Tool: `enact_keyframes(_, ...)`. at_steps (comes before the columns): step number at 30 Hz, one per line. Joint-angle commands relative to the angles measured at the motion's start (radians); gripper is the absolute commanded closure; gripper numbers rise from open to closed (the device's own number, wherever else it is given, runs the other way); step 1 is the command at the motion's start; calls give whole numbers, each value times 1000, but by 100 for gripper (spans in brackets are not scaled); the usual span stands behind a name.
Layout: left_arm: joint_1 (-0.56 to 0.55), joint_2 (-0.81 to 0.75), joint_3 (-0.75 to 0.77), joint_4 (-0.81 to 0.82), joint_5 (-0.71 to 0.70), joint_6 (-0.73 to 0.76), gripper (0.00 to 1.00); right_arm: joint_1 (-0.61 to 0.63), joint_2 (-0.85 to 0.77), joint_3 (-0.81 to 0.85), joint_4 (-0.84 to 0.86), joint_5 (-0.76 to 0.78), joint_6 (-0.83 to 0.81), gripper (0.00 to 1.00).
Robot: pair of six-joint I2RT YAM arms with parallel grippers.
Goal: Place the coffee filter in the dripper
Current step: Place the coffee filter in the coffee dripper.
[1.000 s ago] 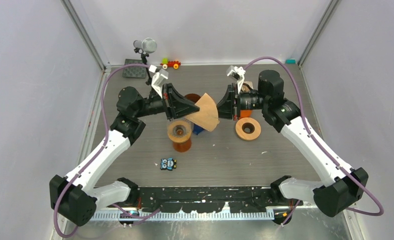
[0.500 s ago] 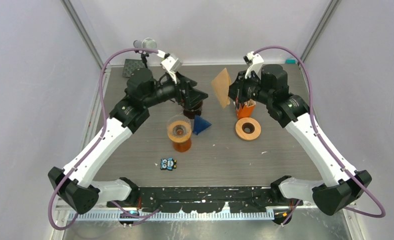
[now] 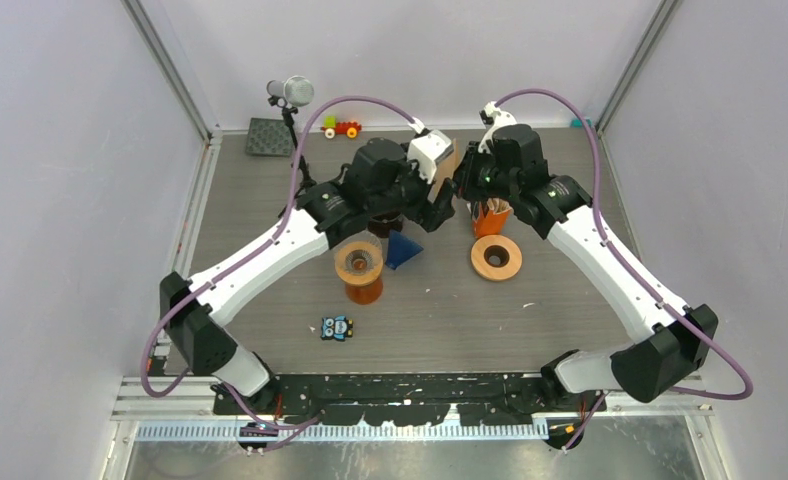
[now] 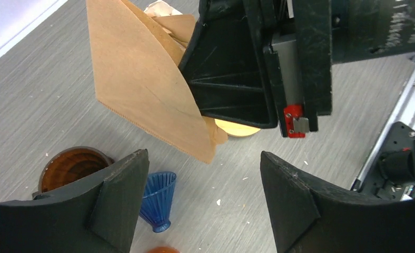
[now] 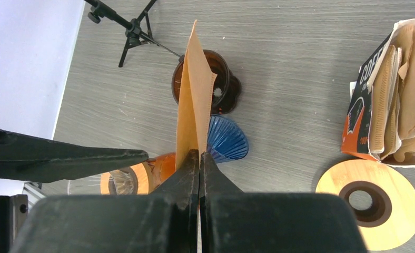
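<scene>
Coffee filter [image 5: 194,100] was pinched flat in the clenched right gripper [image 5: 200,158], up in the air. Facing it, the left gripper [image 4: 203,179] stood released, jaws wide, holding nothing. The blue dripper [image 5: 226,138] just beneath was not yet filled, so the placing remained.

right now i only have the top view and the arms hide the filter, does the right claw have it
Observer: Yes. In the right wrist view the right claw is shut on the edge of the coffee filter.
Operator: is the left claw touching it
Observer: No. The left wrist view shows the left claw open, both fingers clear of it.
Operator: is the filter opened up yet
Observer: No. Seen edge-on from the right wrist, it looks folded flat.
</scene>
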Motion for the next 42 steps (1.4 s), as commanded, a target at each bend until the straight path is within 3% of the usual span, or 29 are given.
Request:
enact_keyframes(1, -20, 29, 87, -30, -109, 49, 21, 5, -17, 35, 16, 24, 34, 99)
enact_keyframes(33, -28, 121, 167, -39, -233, 126, 43, 4, -63, -37, 57, 8, 18, 99)
enact_keyframes(42, -26, 103, 162, -36, -258, 123, 41, 5, -77, -81, 90, 13, -22, 99)
